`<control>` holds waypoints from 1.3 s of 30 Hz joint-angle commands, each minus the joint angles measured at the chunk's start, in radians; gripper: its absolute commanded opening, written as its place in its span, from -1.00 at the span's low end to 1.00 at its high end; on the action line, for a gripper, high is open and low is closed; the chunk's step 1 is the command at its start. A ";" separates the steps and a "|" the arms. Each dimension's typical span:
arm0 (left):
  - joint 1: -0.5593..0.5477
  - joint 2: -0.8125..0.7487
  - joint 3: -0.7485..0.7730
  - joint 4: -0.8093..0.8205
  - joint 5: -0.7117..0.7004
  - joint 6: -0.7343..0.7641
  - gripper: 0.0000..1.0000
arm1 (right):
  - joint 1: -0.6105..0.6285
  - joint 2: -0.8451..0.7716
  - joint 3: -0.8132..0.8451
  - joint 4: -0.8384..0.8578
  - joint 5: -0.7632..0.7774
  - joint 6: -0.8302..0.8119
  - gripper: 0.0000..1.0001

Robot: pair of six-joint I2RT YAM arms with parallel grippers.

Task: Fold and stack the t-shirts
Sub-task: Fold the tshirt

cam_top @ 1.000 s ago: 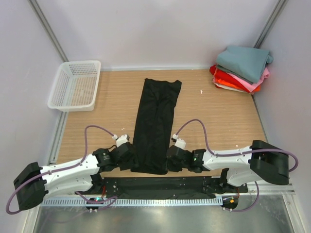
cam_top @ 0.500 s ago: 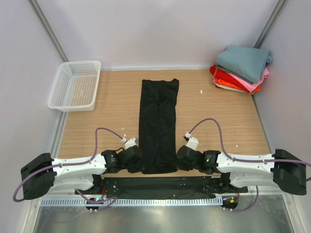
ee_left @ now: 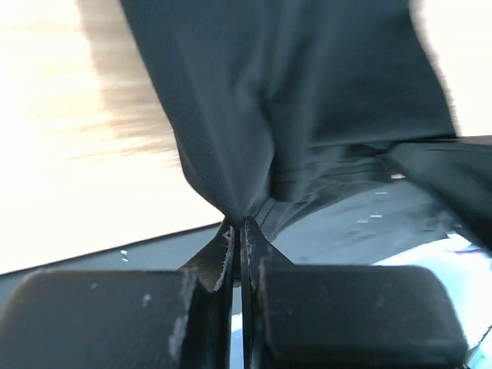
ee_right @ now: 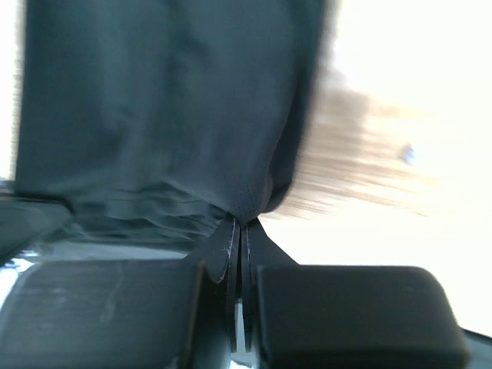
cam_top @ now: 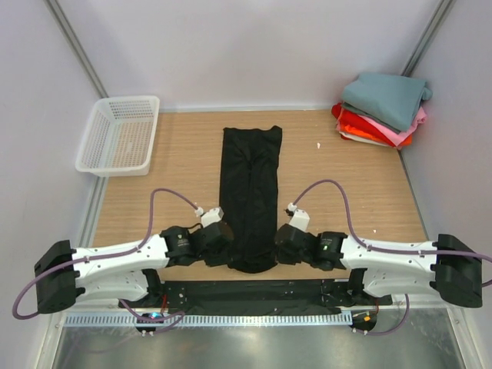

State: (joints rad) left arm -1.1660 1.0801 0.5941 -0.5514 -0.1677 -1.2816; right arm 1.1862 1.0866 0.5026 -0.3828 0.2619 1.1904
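Observation:
A black t-shirt [cam_top: 250, 188], folded into a long narrow strip, lies down the middle of the wooden table. My left gripper [cam_top: 228, 247] is shut on its near left corner, and my right gripper [cam_top: 275, 244] is shut on its near right corner. Dark cloth [ee_left: 254, 138] bunches into the closed left jaws in the left wrist view. The right wrist view shows the same cloth [ee_right: 169, 115] pinched between the right jaws. A stack of folded t-shirts [cam_top: 384, 108], teal-grey on top of pink, red-orange and white, sits at the far right corner.
A white mesh basket [cam_top: 119, 134] stands at the far left of the table. Grey walls close in the back and both sides. A black mat and a metal rail run along the near edge beneath the arms.
Both grippers have closed on the shirt's near corners. The strip was straightened from a slant and its near end pulled up and slightly inward.

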 commanded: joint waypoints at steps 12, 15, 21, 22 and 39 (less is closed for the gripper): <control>0.279 0.115 0.372 -0.231 -0.027 0.329 -1.00 | -0.253 0.202 0.476 -0.171 0.048 -0.377 -0.97; 0.356 0.185 0.429 -0.210 0.006 0.399 -0.99 | -0.303 0.263 0.543 -0.185 0.036 -0.442 -0.98; 0.457 0.363 0.553 -0.199 0.057 0.496 -1.00 | -0.399 0.355 0.622 -0.163 -0.013 -0.517 -0.97; 0.466 0.380 0.570 -0.199 0.066 0.516 -1.00 | -0.411 0.367 0.629 -0.160 -0.021 -0.535 -0.97; 0.612 0.678 0.852 -0.240 0.132 0.654 -0.96 | -0.545 0.567 0.798 -0.111 -0.119 -0.664 -0.97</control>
State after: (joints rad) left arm -0.5686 1.7294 1.3975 -0.7708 -0.0593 -0.6724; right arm 0.6544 1.6344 1.2411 -0.5282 0.1627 0.5713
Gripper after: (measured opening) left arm 0.018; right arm 0.037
